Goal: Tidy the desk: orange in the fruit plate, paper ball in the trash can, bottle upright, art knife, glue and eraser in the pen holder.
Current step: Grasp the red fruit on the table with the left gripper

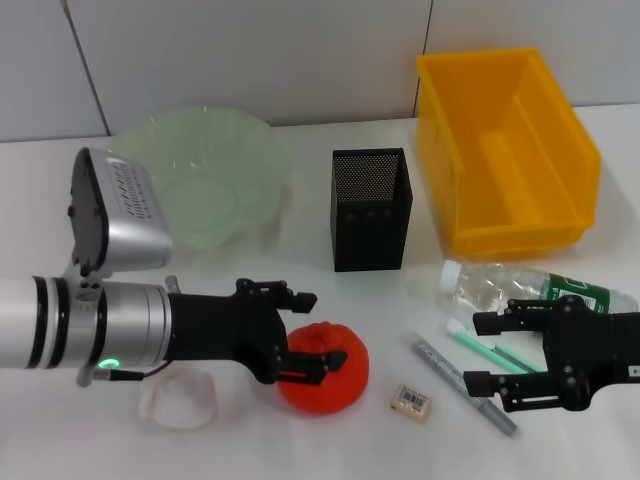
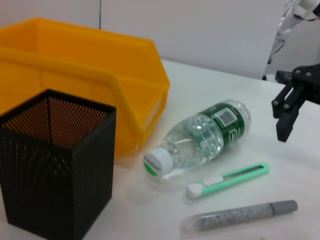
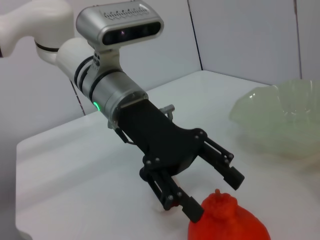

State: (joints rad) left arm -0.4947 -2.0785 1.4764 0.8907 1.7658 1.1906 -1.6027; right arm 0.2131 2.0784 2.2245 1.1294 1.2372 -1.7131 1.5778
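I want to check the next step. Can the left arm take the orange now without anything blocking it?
Probably yes. The left tool is open and already right at the orange, its fingers on either side of the fruit's near edge. Nothing lies between them; the paper ball sits off to the side, under the arm.
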